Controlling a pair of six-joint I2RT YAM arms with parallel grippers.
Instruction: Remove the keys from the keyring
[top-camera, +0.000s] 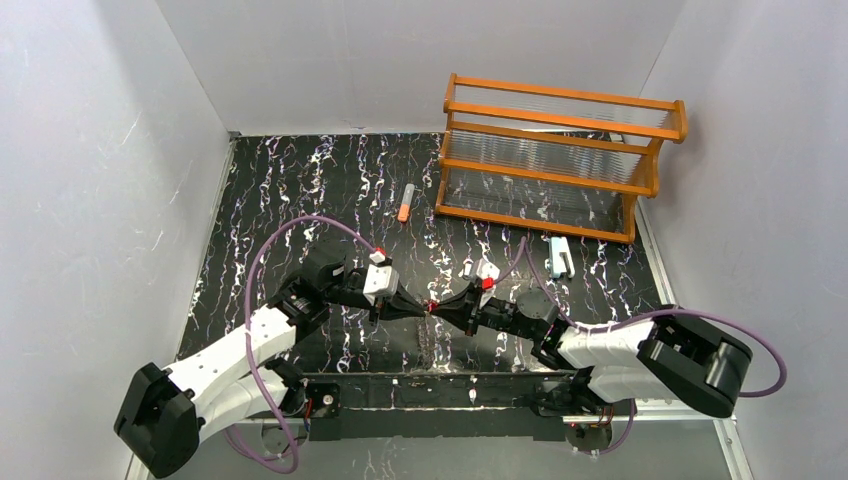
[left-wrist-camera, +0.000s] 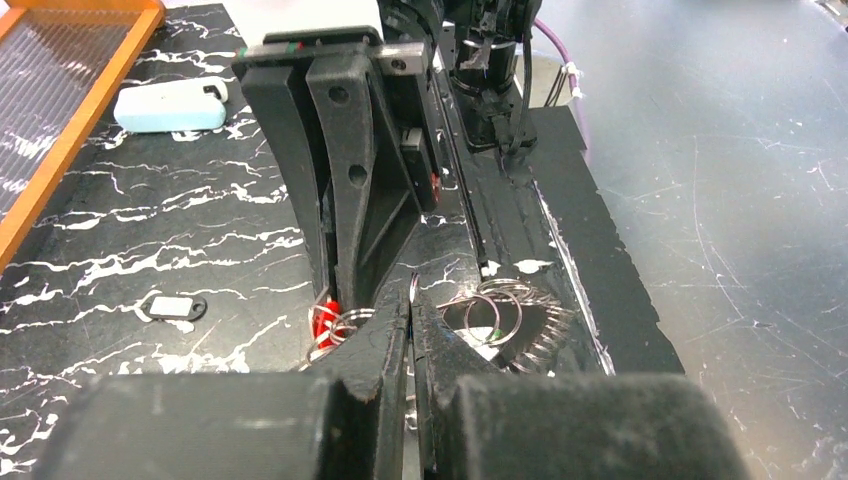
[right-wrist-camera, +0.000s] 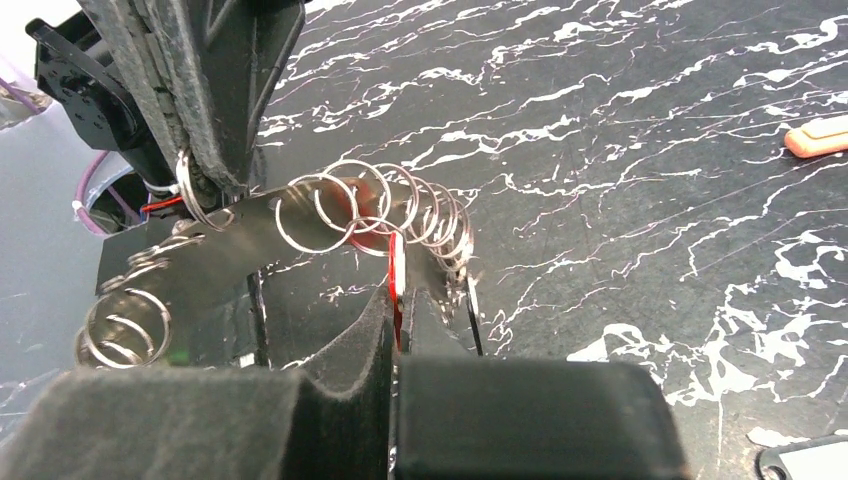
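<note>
Upper centre of the top view: orange-and-grey tube (top-camera: 405, 203), flat on the marbled table (top-camera: 300, 200). Below it, at mid-frame, left gripper (top-camera: 420, 307), fingers pressed together on one wire loop of the keyring (right-wrist-camera: 440, 225). Keyring stretched between both grippers, with a tail of linked rings trailing toward the lower edge. Red key (right-wrist-camera: 396, 275) on it, pinched edge-on by the right gripper (top-camera: 447, 308), fingers tight against it. Just above and right, dark-and-white key (left-wrist-camera: 172, 307) loose on the table. Farther right, pale clip (top-camera: 558, 255). Upper right, orange rack (top-camera: 550, 175).
</note>
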